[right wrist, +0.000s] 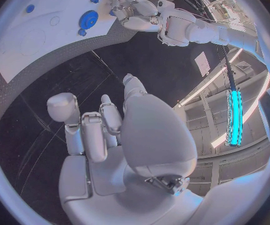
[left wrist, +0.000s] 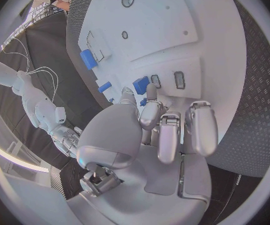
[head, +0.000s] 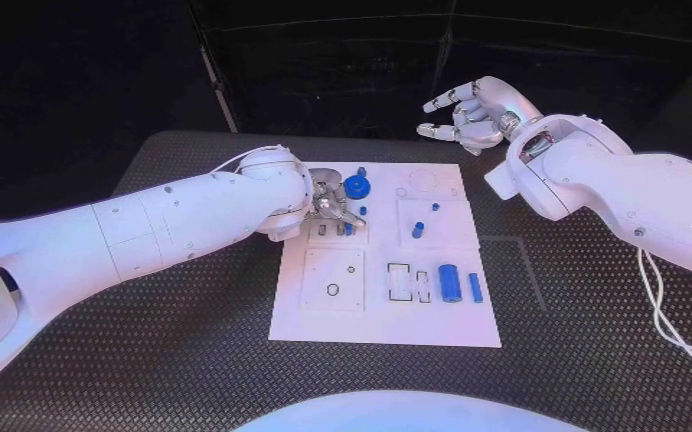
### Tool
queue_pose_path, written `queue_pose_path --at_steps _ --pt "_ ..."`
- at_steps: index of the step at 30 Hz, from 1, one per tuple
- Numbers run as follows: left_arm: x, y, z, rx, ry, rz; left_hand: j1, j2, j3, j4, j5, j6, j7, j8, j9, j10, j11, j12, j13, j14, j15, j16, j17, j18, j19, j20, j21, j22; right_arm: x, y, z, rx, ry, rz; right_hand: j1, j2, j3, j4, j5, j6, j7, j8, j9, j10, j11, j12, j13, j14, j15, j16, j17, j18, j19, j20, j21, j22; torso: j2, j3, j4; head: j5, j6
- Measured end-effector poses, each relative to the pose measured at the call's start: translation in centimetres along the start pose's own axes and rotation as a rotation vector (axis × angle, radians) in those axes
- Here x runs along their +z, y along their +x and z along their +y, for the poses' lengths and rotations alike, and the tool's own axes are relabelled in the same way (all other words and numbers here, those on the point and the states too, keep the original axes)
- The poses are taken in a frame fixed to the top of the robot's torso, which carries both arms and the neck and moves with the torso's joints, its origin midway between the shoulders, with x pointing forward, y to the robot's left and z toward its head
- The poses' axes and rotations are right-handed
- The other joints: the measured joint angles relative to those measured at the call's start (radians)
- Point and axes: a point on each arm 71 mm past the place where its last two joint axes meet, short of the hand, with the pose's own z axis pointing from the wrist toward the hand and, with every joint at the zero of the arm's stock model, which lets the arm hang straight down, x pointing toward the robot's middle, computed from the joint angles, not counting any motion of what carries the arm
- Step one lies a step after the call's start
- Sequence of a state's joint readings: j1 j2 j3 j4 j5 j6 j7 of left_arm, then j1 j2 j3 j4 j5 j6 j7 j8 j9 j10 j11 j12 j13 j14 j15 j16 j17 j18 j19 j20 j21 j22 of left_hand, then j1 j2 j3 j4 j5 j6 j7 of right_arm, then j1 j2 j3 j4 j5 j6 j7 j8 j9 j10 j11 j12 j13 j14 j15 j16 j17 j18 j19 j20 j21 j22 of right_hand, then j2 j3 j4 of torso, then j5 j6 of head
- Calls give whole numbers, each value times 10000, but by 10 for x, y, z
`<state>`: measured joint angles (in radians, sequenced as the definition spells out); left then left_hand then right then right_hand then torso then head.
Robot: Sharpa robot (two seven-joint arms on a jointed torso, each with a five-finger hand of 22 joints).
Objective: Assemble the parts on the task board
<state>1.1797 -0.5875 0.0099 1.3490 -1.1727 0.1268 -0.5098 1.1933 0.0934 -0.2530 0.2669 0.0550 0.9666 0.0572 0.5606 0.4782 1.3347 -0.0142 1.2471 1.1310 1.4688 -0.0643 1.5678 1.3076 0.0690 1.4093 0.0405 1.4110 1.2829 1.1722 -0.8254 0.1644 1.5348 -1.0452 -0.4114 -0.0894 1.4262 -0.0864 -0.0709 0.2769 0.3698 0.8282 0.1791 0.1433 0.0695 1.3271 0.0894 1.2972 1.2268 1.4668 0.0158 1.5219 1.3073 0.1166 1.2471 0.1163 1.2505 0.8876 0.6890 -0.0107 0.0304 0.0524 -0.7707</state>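
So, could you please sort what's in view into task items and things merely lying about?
Task items:
task board
blue parts, such as the cylinder and the gear
left robot hand, over the board

Lying about:
nothing loose visible on the black table

Head camera looks steeply down on the whole task board (head: 387,282) from the robot's side, the left wrist camera sits close above that board (left wrist: 172,30), and the right wrist camera, farther off, catches its edge (right wrist: 29,45).

White arms (head: 159,227), silver robot hand (head: 469,117)
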Motion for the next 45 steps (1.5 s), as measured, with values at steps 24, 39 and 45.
queue_pose_path --at_steps 24,39,45 --pt "-1 -1 -5 148 78 -15 2047 617 1890 -1142 -21 -432 -139 50 277 -92 -94 -52 -17 -14 -131 0 -1 2 -59 -52 0 -11 3 2 0 10 21 5 40 40 0 0 47 0 0 39 1 1 0 0 2 0 1 0 6 -1 1 0 0 -33 6 -7 0 -6 -74" --pt "-5 1 -1 12 105 -53 710 -1448 6729 -518 1 -552 -52 286 947 -49 -51 -234 -105 4 -148 0 -1 2 -59 -51 -1 111 4 1 -2 -6 78 -16 41 40 0 0 107 0 0 38 2 1 0 0 2 0 1 0 4 -1 1 0 0 -42 8 -8 3 12 -136" --pt "-9 0 4 -188 94 -157 236 -1687 7602 -784 -1 -550 -50 407 1168 -48 -51 -234 -125 4 -148 0 -1 2 -60 -51 -1 123 4 1 -3 -12 91 -17 41 40 0 0 107 -1 0 38 2 1 0 0 2 0 1 0 4 -1 1 0 0 -42 6 -7 10 13 -159"
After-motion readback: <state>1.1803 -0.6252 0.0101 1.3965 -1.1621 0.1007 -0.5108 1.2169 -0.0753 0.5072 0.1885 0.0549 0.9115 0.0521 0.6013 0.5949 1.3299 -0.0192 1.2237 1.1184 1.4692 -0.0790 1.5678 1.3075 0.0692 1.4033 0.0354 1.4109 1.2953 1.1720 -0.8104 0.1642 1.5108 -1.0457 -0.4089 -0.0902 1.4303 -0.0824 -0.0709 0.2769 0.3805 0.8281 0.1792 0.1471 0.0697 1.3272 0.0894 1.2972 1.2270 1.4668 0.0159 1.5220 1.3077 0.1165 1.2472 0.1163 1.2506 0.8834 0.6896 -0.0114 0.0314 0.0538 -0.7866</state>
